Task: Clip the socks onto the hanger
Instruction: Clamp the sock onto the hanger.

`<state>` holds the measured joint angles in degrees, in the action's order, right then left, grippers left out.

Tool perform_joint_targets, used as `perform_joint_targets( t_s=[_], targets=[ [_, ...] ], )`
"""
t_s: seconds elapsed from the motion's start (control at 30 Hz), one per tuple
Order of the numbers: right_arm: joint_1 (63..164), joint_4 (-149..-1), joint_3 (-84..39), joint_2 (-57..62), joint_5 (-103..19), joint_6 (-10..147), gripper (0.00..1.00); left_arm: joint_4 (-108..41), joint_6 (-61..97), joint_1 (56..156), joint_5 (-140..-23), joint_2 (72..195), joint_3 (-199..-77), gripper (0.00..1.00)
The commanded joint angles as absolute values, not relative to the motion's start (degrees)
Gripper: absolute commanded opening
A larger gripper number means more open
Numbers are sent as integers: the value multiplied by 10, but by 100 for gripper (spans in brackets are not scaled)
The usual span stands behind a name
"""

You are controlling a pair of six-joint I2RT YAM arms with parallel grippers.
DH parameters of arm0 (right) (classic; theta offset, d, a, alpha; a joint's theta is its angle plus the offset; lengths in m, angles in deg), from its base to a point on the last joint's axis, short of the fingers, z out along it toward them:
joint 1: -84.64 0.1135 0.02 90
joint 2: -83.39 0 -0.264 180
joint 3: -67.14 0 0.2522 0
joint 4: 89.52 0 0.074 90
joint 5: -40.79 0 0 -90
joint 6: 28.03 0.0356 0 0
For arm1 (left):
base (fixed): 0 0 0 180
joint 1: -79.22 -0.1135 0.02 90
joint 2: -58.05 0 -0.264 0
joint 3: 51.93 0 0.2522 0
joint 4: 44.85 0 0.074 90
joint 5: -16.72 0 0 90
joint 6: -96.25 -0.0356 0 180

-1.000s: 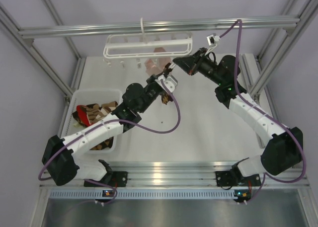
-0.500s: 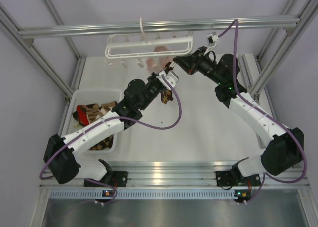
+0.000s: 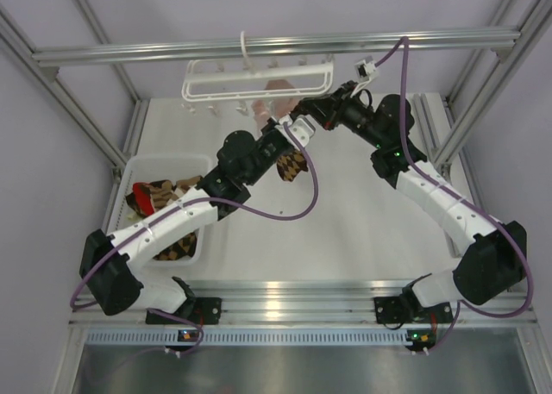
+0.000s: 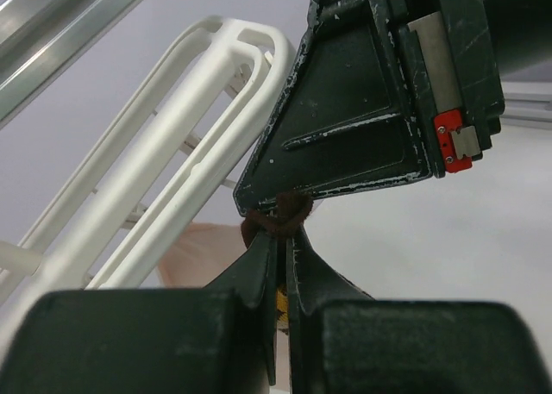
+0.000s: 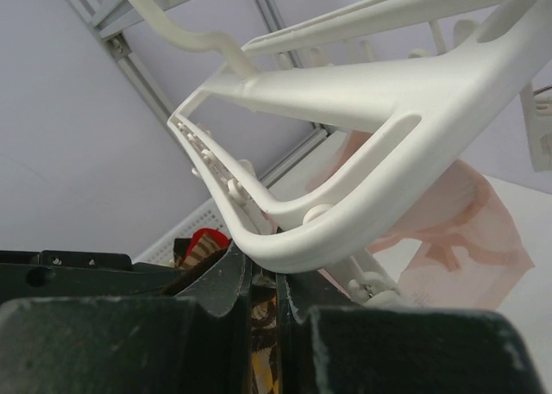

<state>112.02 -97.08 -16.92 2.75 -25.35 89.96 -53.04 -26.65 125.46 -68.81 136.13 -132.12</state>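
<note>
Below the hanger's left end, a white bin [image 3: 168, 159] on the worktop [image 3: 345, 213] holds a heap of brown and tan argyle socks [image 3: 155, 196]. The white hanger [image 3: 226, 93] hangs by its central hook [image 3: 246, 47] from an aluminium rail [image 3: 129, 52]. Its long axis runs left to right along that rail, the hook points up and the small clips dangle beneath. A pale pink cloth [image 3: 274, 92] hangs under the hanger, right of its middle. Just below the hanger's right end, the left end effector [image 4: 281, 243] has its fingers pressed narrow on the dark brown edge of one sock [image 3: 293, 164]. The sock hangs from that pinched edge, its long axis dropping away from the hanger toward the worktop and its diamond pattern facing the top camera. The right end effector [image 5: 263, 282] comes in from the right under the hanger's rounded right end. Its jaws are closed together and its tip meets the same brown edge right at the left fingers. Whether it also pinches the fabric cannot be told.
</note>
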Motion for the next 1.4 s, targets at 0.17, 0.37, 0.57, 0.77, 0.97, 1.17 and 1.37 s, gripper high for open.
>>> perform_joint_targets(
  t_s=[0.17, 0.37, 0.57, 0.77, 0.97, 1.17, 1.37],
  targets=[
    [1141, -904, -174, 24, -203, 889, 2, -595, -265, 1256, -701, 1361, -1349, 0],
    [1140, -897, -182, 17, -199, 902, 29, -594, -265, 1256, -703, 1357, -1344, 0],
    [1136, -912, -179, 19, -190, 925, 43, -590, -268, 1256, -703, 1349, -1335, 0],
    [1130, -931, -172, 30, -184, 945, 54, -577, -273, 1256, -693, 1337, -1320, 0],
    [1118, -951, -149, 54, -144, 962, 54, -525, -241, 1256, -671, 1316, -1311, 0],
    [1113, -984, -96, 94, -45, 989, 55, -489, -216, 1255, -641, 1291, -1295, 0],
    [1105, -929, -70, 147, -32, 946, 58, -452, -196, 1251, -629, 1269, -1289, 0]
  ],
)
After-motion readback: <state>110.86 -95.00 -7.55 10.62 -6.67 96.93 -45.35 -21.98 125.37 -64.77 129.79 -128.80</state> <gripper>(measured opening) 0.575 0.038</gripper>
